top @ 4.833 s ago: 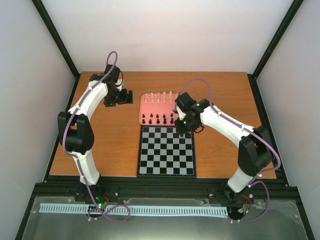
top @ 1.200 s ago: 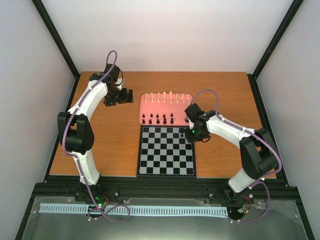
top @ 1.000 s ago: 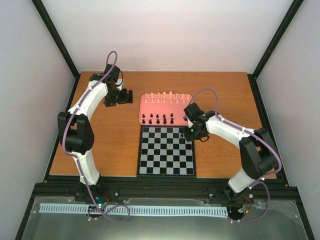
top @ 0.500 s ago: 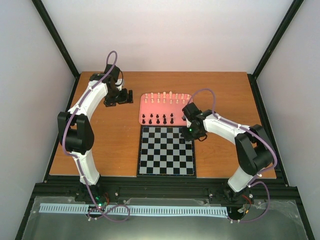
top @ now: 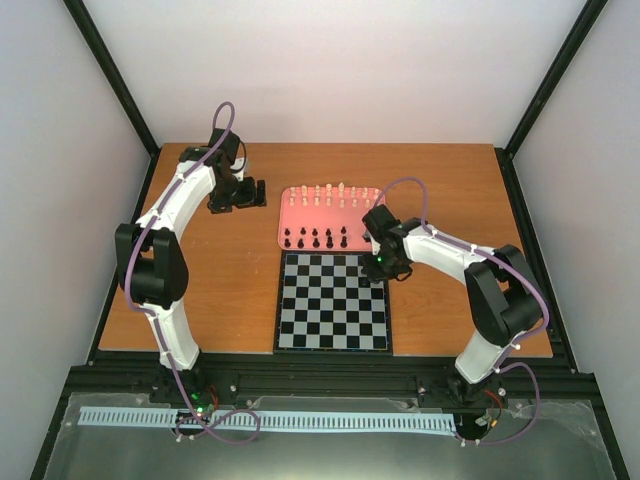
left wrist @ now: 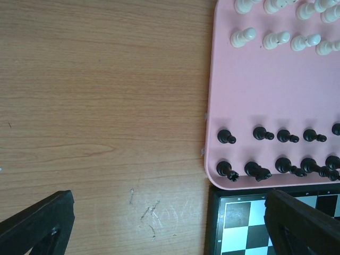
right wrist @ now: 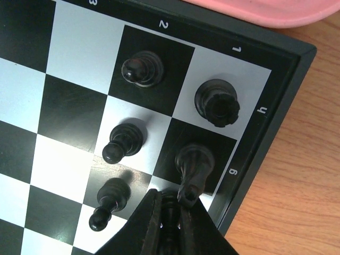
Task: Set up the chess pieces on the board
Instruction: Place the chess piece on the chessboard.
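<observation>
- my right gripper point(right wrist: 169, 202) sat at the bottom centre of the wrist view. its fingers were pinched narrow on a dark piece point(right wrist: 170, 211) that i saw only as a sliver between them.
- step, as i judged it: set that piece on the edge-row square just below the ones already filled.
- the board point(right wrist: 74, 45) filled most of the wrist view, with its corner at the upper right.
- a rook point(right wrist: 217, 102) stood on the corner square, and a taller piece point(right wrist: 194, 167) stood on the next square down.
- three pawns point(right wrist: 123, 142) stood in the row just to their left.
- the target square was mostly hidden under my fingers, so i'd have centred on the square lines beside it.
- the taller piece's head was just beside my finger on the right of the frame, and the lowest pawn was near on the left.
- so the drop called for a straight descent with the piece upright and no sideways drift.
- the release should have been a small opening only, since a wide one risked tipping a neighbour. after that, a straight lift.
- the remaining black pieces point(left wrist: 260, 133) and white pieces point(left wrist: 276, 40) stood in the pink tray point(left wrist: 249, 90), just above the board in the top view.
- my left gripper point(left wrist: 170, 223) was wide and empty over the table point(left wrist: 106, 79), to the left of the tray and well apart from the work.
</observation>
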Robot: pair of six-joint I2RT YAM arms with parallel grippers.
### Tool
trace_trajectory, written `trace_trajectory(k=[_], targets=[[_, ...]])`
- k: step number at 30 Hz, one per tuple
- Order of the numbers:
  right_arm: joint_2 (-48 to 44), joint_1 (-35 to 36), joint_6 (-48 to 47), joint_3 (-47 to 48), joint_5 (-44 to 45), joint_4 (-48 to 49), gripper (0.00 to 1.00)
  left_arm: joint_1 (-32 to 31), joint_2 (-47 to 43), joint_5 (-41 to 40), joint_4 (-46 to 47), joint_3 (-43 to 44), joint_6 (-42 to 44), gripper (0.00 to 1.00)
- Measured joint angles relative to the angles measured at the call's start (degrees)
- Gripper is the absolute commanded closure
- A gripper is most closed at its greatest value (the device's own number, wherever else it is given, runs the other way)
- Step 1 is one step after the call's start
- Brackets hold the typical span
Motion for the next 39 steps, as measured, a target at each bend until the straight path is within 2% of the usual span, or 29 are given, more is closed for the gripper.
trace_trajectory(k=[18,31,39], targets=[[0.1,0.3,0.0,0.3,0.0,-0.7,0.92,0.0,0.0,0.0,0.0,0.0,0.0,0.0],[0.1,0.6,0.2,0.2,0.7,-2.1,0.79,0.0,0.0,0.0,0.1,-0.2,0.0,0.0],[0.1,0.6,0.1,0.2,1.3,-2.4,0.59,0.0,0.0,0.0,0.1,-0.3,0.0,0.0]])
